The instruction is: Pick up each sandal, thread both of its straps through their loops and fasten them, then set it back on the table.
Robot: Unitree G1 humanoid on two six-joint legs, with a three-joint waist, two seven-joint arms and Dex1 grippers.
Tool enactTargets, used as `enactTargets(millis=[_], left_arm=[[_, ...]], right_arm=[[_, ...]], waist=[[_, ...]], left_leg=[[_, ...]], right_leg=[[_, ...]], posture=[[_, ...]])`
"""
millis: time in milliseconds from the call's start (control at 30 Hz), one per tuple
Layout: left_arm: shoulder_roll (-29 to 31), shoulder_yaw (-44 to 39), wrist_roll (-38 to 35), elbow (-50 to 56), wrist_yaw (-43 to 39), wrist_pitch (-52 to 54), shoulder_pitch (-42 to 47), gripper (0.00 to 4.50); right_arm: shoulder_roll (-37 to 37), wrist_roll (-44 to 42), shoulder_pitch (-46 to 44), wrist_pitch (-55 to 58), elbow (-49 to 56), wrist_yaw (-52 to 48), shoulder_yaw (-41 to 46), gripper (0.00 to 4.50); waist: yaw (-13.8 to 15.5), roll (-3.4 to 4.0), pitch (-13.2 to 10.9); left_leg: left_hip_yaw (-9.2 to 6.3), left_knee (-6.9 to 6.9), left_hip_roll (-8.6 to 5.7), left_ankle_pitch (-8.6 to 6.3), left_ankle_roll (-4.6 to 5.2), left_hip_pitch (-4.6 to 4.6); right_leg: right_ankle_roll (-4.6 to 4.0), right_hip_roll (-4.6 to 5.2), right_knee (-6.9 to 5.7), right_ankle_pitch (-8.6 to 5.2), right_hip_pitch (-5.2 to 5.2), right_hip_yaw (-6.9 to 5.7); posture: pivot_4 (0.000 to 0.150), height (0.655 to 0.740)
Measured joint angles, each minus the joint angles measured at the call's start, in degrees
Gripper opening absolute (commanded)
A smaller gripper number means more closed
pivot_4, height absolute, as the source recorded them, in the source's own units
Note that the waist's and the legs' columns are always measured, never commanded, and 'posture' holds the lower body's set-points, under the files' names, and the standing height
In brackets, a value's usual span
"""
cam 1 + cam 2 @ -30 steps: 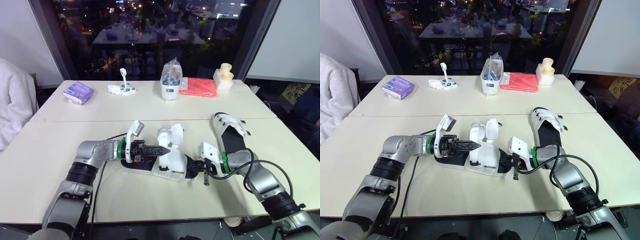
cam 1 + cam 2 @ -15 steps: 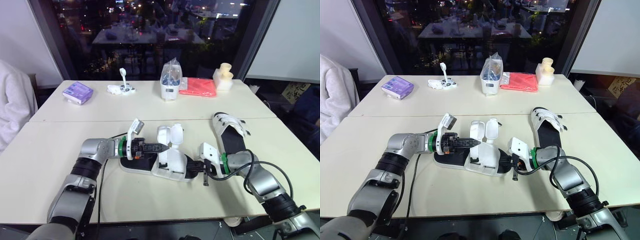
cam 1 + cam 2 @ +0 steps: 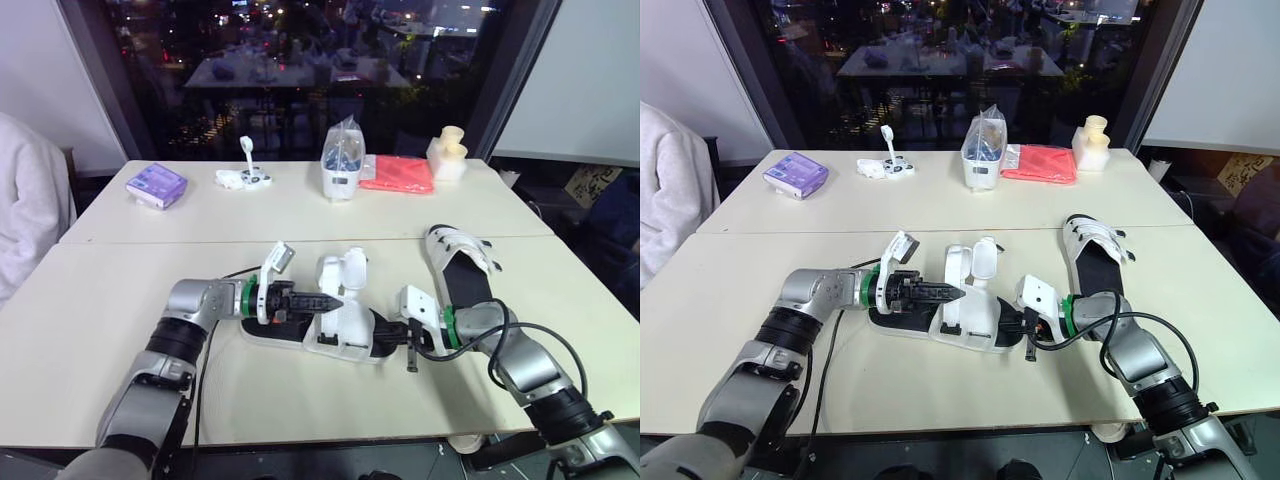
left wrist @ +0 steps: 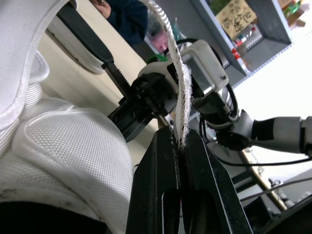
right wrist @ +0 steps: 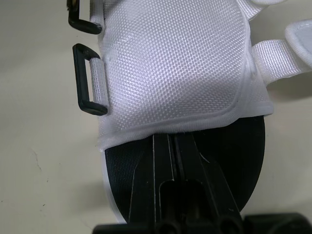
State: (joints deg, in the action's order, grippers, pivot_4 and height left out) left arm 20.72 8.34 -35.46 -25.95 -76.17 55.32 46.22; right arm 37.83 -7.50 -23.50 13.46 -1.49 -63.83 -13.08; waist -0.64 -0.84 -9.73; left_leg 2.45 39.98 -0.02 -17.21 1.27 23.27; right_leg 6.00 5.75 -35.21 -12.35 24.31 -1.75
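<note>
A white sandal with a black sole lies at the table's front middle, its two straps standing up unfastened. My left gripper reaches in from the left and is shut on the edge of one white strap. My right gripper comes from the right and rests, shut and empty, on the end of the sandal's black sole. Two black loops hang at the side of the white upper. A second sandal lies flat to the right with its straps across it.
Along the far table stand a purple box, a small white gadget, a clear bag on a white jar, a red cloth and a cream object. A person's white sleeve is at the left edge.
My left gripper has edged a little to the right, still holding the strap. The right gripper and both sandals have stayed put.
</note>
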Motion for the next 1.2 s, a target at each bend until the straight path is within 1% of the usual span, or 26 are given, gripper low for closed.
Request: enactTargets(millis=[300,700,967,1200], left_arm=[[-0.49,1.19,1.36,-0.42,-0.92,-1.86,-0.13,0.04],[-0.78,-1.20,1.21,-7.45,-2.58,-0.66,5.61,0.04],[-0.67,-0.12,2.70,-8.99,-5.07,-1.14,5.47,0.04],[-0.99,0.42,4.39,-8.97,-5.40,-2.80,5.04,0.04]], right_arm=[[0.04,0.00,0.13,0.31,0.26,0.09,0.04,0.00],[0.19,0.00,0.17,0.31,0.41,0.08,0.02,0.00],[0.50,0.43,0.17,-0.21,0.47,0.05,-0.11,0.00],[0.53,1.26,0.34,-0.46,1.16,0.30,-0.20,0.00]], waist=[[0.00,0.00,0.00],[0.00,0.00,0.00],[0.00,0.00,0.00],[0.00,0.00,0.00]], left_leg=[[0.00,-0.01,-0.01,0.00,0.00,0.00],[0.00,-0.01,-0.02,0.00,0.00,0.02],[0.00,-0.01,-0.03,0.00,0.00,0.03],[0.00,-0.01,-0.02,0.00,0.00,0.03]], right_leg=[[0.00,0.04,0.00,0.00,0.01,0.00],[0.01,0.02,0.01,0.00,0.02,-0.03],[0.01,0.01,0.01,0.00,0.02,-0.03],[0.01,0.01,0.01,0.00,0.02,-0.02]], posture=[[0.150,0.7400],[0.150,0.7400],[0.150,0.7400],[0.150,0.7400]])
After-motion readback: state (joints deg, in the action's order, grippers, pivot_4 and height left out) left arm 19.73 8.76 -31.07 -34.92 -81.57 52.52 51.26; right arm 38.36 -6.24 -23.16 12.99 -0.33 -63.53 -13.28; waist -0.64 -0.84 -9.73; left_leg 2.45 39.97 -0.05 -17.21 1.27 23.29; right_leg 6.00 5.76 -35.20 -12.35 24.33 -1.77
